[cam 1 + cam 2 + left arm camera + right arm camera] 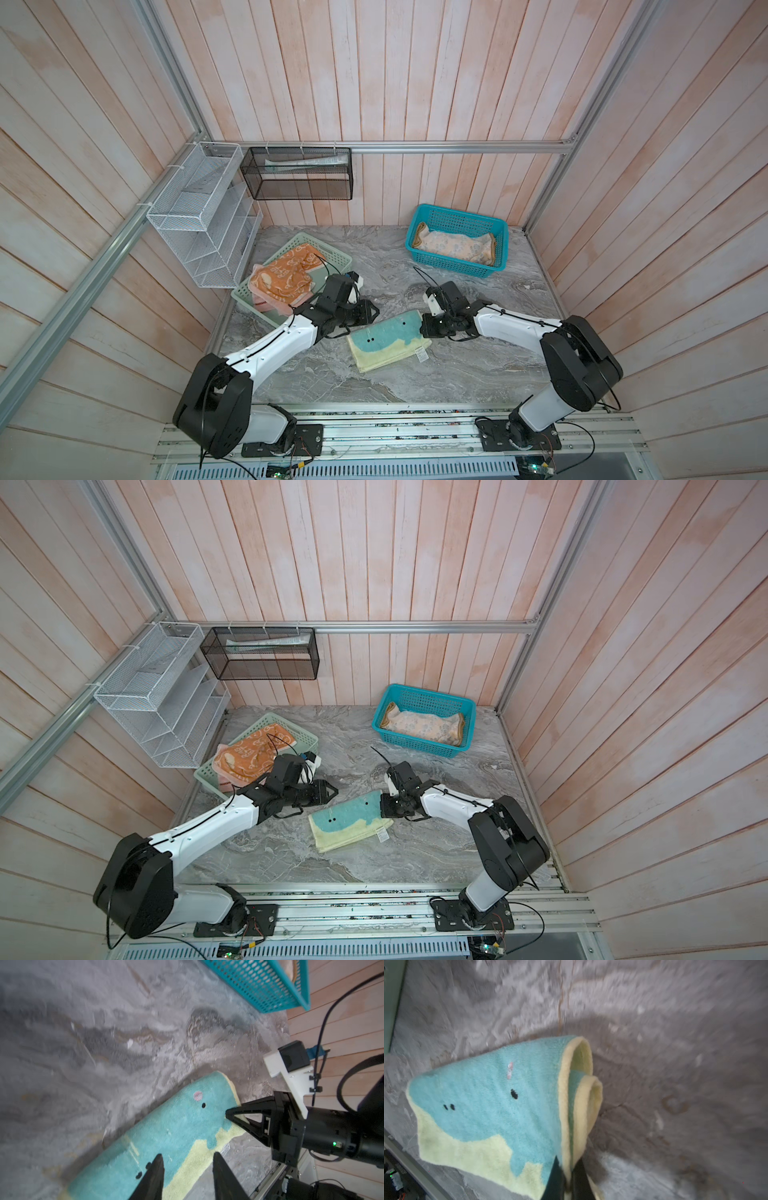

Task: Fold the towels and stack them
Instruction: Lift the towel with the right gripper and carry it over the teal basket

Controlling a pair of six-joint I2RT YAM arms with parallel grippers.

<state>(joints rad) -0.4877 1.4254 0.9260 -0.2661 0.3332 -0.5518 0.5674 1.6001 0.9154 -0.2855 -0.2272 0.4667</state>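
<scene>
A soft pale yellow-green towel (pixel 388 340) with a big blue picture on it is laid on the grey marble-look table (pixel 478 365), in the middle, between the two arms. It seems to be folded over more than once, so several layers are stacked at the end by the right arm. That end is pinched by the right gripper (pixel 566 1176). In the right wrist view these layers are squeezed tight between the black jaws, and a small loop of cloth is puffed up past them. The end is likely held this way so that all the layers can be lifted and carried over together. The left gripper (pixel 187 1157) is held just over the other end of the towel, with its jaws a little way apart and nothing between them. It is likely kept there so that this end can be grabbed or pressed down. A crumpled orange towel with cream bunnies (pixel 282 278) is draped over a plain salmon pink towel (pixel 268 304) in the mint-green plastic basket (pixel 332 259) on the left. A peach towel with grey paw prints (pixel 455 247) is laid in the teal plastic basket (pixel 457 214) at the back right, maybe as the start of the stack. The job is judged to be less than half done.
</scene>
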